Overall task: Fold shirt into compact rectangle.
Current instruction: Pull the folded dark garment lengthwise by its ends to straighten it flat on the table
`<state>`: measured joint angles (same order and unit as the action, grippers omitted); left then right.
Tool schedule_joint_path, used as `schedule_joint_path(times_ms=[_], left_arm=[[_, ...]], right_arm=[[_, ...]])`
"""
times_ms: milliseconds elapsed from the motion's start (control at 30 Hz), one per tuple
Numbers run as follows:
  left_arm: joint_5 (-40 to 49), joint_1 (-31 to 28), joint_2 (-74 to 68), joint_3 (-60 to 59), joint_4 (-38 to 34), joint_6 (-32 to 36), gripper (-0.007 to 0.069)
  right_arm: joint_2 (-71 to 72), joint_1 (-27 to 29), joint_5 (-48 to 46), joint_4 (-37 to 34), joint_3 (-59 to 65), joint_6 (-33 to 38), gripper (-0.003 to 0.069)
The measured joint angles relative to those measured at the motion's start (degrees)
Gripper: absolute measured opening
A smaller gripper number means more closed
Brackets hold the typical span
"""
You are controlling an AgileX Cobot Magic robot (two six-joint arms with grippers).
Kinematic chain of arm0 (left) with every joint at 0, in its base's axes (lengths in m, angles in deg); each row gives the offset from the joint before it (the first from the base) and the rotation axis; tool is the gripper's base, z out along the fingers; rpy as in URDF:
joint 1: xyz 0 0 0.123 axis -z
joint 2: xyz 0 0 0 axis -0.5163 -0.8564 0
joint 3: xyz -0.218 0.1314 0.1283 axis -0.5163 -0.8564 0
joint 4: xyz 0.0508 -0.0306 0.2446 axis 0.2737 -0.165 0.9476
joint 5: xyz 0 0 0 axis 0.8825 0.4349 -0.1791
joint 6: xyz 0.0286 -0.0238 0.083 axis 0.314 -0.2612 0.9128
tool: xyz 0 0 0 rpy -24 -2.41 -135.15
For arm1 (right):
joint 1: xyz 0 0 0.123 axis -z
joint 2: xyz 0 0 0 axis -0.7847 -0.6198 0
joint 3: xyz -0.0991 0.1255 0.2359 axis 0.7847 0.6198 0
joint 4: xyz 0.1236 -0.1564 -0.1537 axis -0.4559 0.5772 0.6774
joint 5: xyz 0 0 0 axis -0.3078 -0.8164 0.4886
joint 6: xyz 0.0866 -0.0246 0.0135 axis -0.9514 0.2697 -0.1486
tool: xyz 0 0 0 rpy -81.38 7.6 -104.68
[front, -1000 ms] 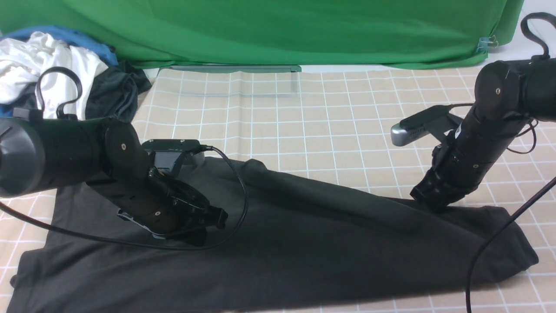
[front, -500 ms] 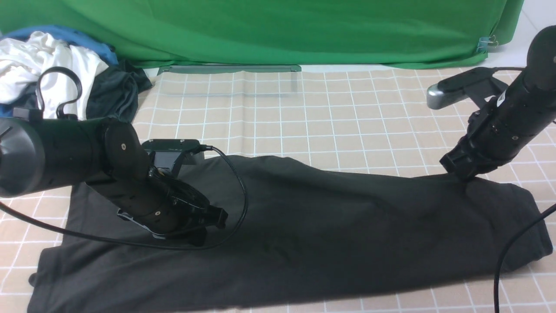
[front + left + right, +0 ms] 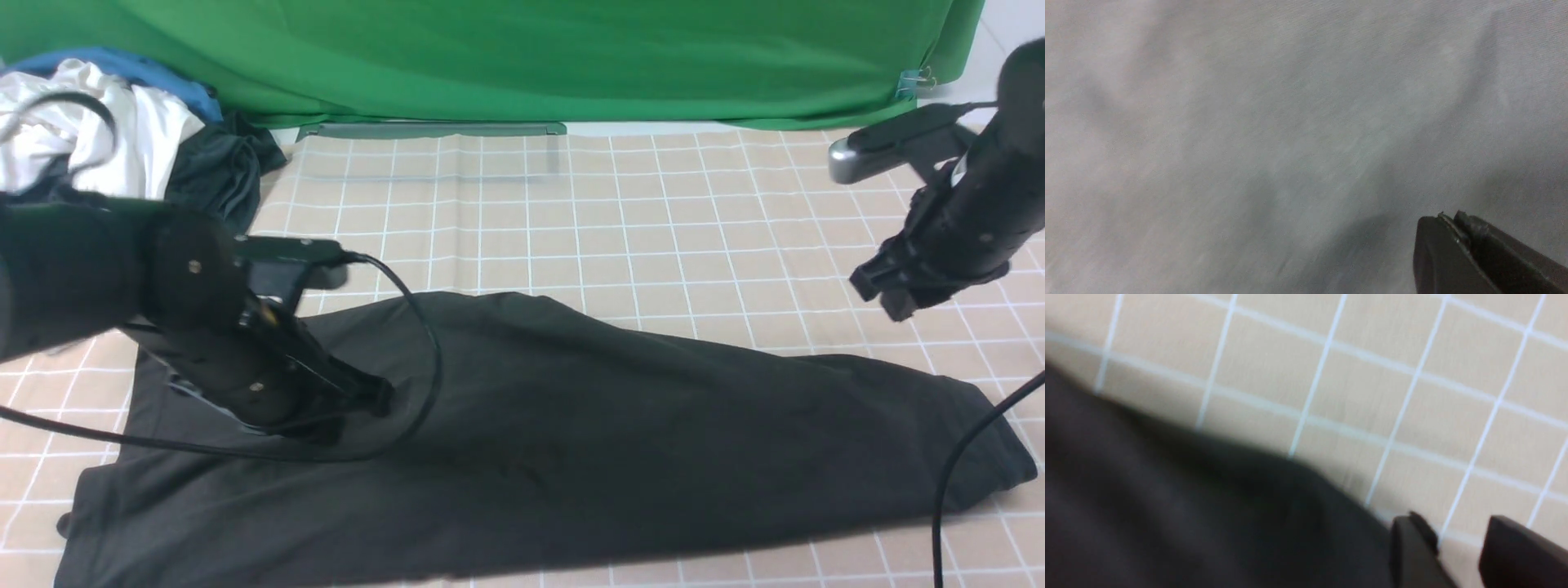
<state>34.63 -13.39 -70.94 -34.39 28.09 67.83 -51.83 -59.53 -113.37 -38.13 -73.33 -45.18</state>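
Note:
The black shirt (image 3: 620, 441) lies as one long flat band across the checked table, print hidden. My left gripper (image 3: 380, 399) is shut and sits low over the shirt's left part. In the left wrist view its tips (image 3: 1447, 218) are pressed together with no cloth showing between them, and grey-looking shirt fabric (image 3: 1249, 143) fills the rest. My right gripper (image 3: 888, 299) hangs open above bare table, just beyond the shirt's far right edge. In the right wrist view its jaws (image 3: 1457, 533) stand apart with nothing between them, and the shirt's edge (image 3: 1167, 514) lies beside them.
A pile of white, blue and dark clothes (image 3: 122, 131) sits at the back left. A green backdrop (image 3: 522, 57) closes the far side. The left arm's cable (image 3: 426, 359) loops over the shirt. Another cable (image 3: 947, 482) hangs at the right.
My right gripper dragged the shirt's far edge rightward and back, flattening it, then opened, let go and rose off it. My left arm shifted a little to the left.

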Motion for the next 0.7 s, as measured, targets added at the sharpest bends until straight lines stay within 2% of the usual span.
schedule_joint_path(times_ms=[133, 167, 400, 500, 700], left_arm=[[4.0, 0.0, 0.6, -0.5, 6.0, -5.3, 0.0019], [4.3, 0.0, 0.7, -1.1, 7.0, -6.6, 0.0019], [5.5, -1.7, 0.7, -8.2, 17.0, -19.9, 0.0019], [5.3, -5.2, 0.7, -9.4, 16.2, -20.2, 0.0019], [5.1, -14.9, 0.9, -9.6, 9.8, -15.0, 0.0019]], right_arm=[[3.7, -1.2, -3.6, -7.0, 1.6, 2.5, 0.0062], [4.0, -1.5, -4.2, -8.6, 2.4, 3.5, 0.0048], [4.0, -3.5, -3.4, -13.0, 10.7, 7.7, 0.0038], [4.0, -3.5, 0.2, -13.0, 13.8, 7.7, 0.0038], [3.9, -3.5, 8.6, -11.8, 17.5, 6.0, 0.0038]])
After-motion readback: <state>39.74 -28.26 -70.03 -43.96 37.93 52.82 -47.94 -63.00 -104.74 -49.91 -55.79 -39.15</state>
